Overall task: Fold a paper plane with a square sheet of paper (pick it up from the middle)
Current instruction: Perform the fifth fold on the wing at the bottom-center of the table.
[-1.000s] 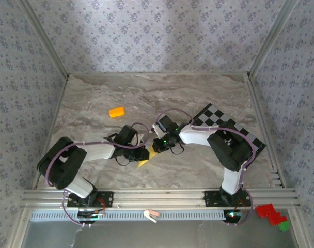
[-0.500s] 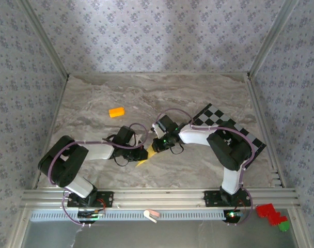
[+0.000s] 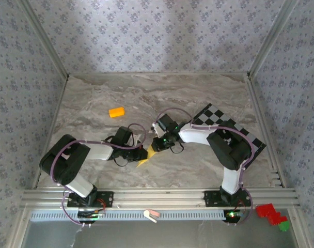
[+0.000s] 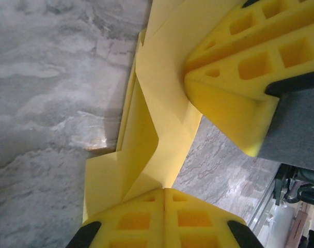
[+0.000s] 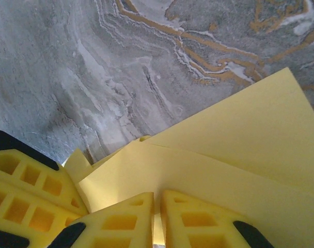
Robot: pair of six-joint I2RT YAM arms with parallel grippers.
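Now | centre frame, overhead: folded yellow paper (image 3: 143, 162) on marble table (image 3: 208, 93) | left pincer (image 4: 165, 194) clamped shut on it | right pincer (image 5: 157, 199) nearly closed, opening (slim gap)

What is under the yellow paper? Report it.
Marble table shows past the edges of the folded paper, which the left gripper pinches. Whatever lies directly beneath its layers is covered.

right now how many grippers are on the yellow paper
2. The left gripper is shut on one edge of the paper. The right gripper straddles another edge, with a slim gap between its fingers. They meet mid-table.
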